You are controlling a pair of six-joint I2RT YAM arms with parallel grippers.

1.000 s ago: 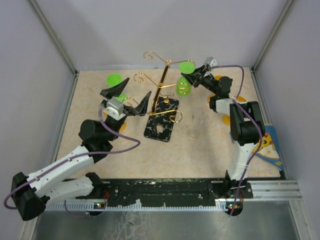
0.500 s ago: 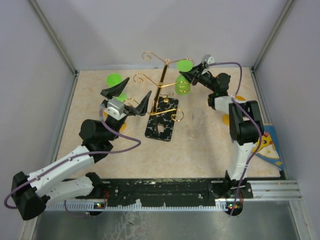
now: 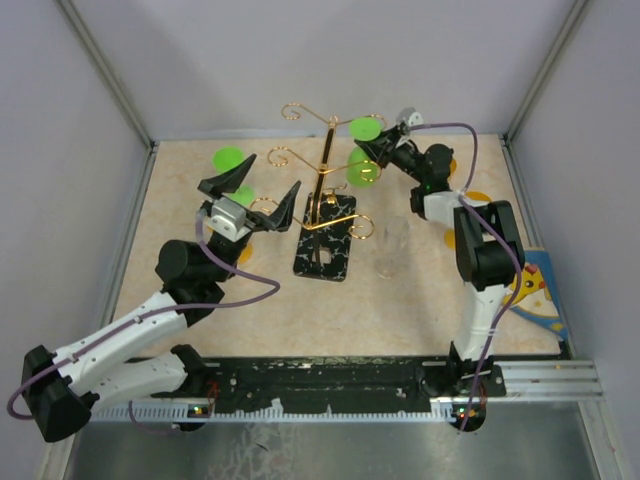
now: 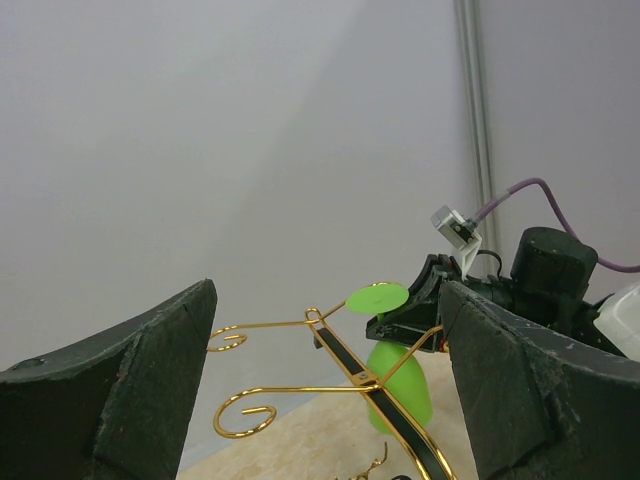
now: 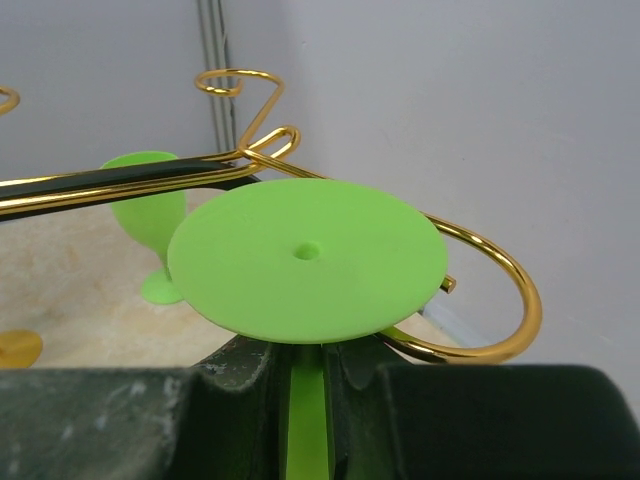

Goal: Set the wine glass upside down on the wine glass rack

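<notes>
Wine glass hangs foot-up, stem vertical, pinched at the stem by right hand just right of wine glass rack, foot over its curled arm; left hand spread wide, left of the rack.

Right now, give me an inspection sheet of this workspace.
Surface: beige mottled table.
Job's things: gold wine glass rack upright on its black base; green wine glass upside down, foot above a curled arm.
Clutter: second green glass far left; clear glass beside the base.
Grippers: right gripper shut on the wine glass stem; left gripper jaws wide, holding nothing.
Cables: purple cable along each arm.
Surroundings: grey walls, metal frame posts.
</notes>
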